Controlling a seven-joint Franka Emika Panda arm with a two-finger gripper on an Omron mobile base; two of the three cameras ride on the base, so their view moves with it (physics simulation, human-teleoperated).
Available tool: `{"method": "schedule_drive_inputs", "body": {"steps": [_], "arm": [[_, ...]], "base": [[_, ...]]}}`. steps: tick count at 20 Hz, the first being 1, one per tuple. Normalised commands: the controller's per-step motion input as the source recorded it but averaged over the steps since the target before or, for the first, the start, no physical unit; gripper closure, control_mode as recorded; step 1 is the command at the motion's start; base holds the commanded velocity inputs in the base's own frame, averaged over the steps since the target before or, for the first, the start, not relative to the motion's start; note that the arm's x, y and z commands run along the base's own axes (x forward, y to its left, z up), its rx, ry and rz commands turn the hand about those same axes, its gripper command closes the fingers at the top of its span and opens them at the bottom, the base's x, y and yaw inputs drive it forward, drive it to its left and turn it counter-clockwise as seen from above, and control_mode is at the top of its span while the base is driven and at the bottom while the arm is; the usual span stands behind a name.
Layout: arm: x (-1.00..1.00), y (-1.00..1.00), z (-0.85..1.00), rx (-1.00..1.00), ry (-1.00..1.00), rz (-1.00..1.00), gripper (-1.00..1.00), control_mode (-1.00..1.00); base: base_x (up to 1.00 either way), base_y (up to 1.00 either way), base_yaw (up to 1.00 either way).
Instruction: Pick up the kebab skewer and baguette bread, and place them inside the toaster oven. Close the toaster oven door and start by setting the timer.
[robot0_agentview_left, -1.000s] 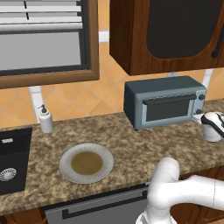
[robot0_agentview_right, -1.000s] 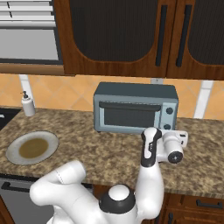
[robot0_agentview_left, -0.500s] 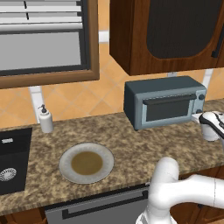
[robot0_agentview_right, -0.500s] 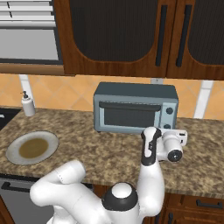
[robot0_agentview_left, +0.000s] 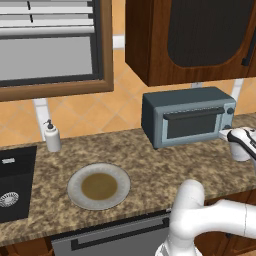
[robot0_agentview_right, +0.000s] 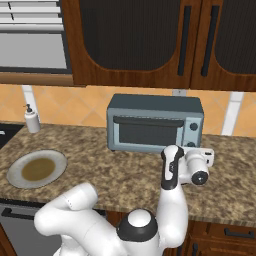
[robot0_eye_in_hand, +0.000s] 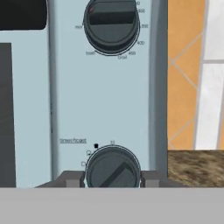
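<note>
I see the toaster oven (robot0_agentview_right: 155, 123) at the far side of the tabletop (robot0_agentview_right: 100, 170), its door (robot0_agentview_right: 147, 133) shut, a plate (robot0_agentview_right: 36, 168) with a brown centre well to its left. My end effector (robot0_eye_in_hand: 112, 179) has its 2 fingertips (robot0_eye_in_hand: 72, 178) spread either side of the lower timer knob (robot0_eye_in_hand: 113, 168) on the right panel.

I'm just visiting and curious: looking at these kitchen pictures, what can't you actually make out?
- Inside the toaster oven: its door is shut and the dark glass hides any skewer or bread, in both base views.
- Tool: in the hand view its fingers sit either side of the lower knob, contact unclear.
- Lower knob's dial marks: too small and blurred, hand view.
- Plate: brown centre, too coarse to identify.
</note>
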Motion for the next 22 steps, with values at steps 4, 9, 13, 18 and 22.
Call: {"method": "schedule_drive_inputs", "body": {"steps": [4,9,13,18,22], "arm": [[0.0,0.0,0.0,0.0,0.0,0.0,1.0,-1.0],[-0.05,0.0,0.0,0.01,0.0,0.0,1.0,-1.0],[-0.07,-0.02,-0.01,0.13,0.0,-0.02,1.0,-1.0],[-0.05,-0.02,-0.01,0.19,0.0,-0.05,1.0,-1.0],[-0.05,0.0,0.0,0.2,0.0,-0.07,1.0,-1.0]], "base": [[0.0,0.0,0.0],[0.0,0.0,0.0],[0.0,0.0,0.0],[0.0,0.0,0.0],[0.0,0.0,0.0]]}}
